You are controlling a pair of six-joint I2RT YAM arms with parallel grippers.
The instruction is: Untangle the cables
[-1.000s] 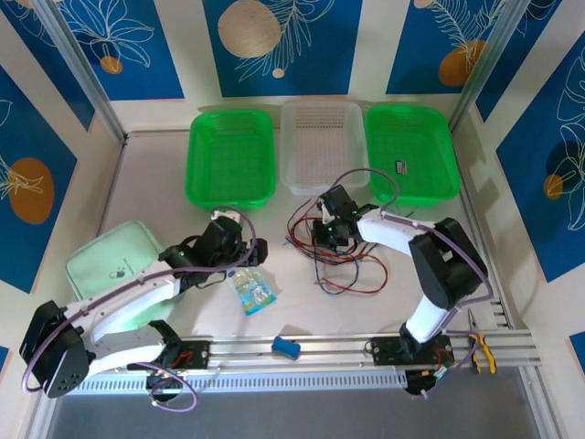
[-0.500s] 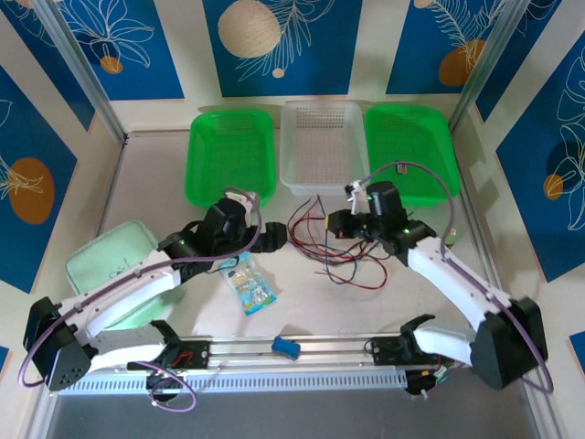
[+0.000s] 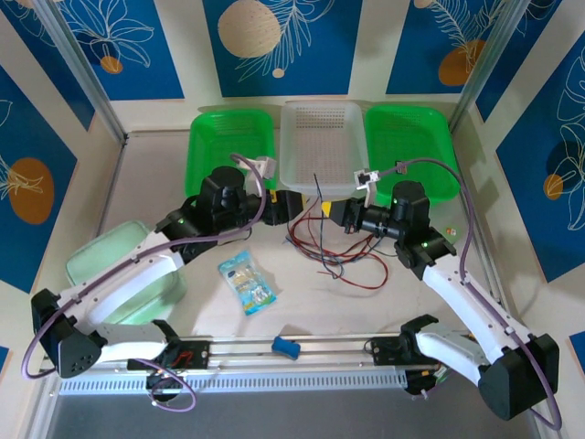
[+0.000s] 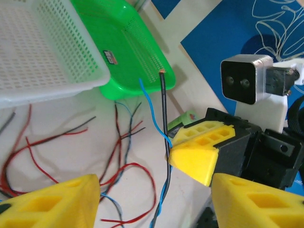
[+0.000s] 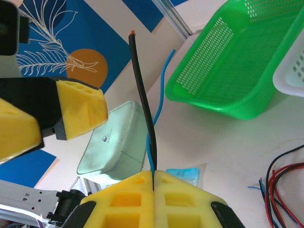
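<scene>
- The worktop (image 3: 146,174) carries the cables (image 3: 334,251) as a loose red, black and blue heap near its centre. The strands cross each other, so I judge most of the untangling is left.
- The right hand (image 5: 153,175), at 12 o'clock of the heap, is clenched on a black cable (image 5: 141,90) and a blue cable (image 5: 161,90), with their ends raised.
- The left hand (image 3: 291,203), at 9 o'clock of the right hand, has its jaws apart and grasps nothing.
- No cable lies separate yet.
</scene>
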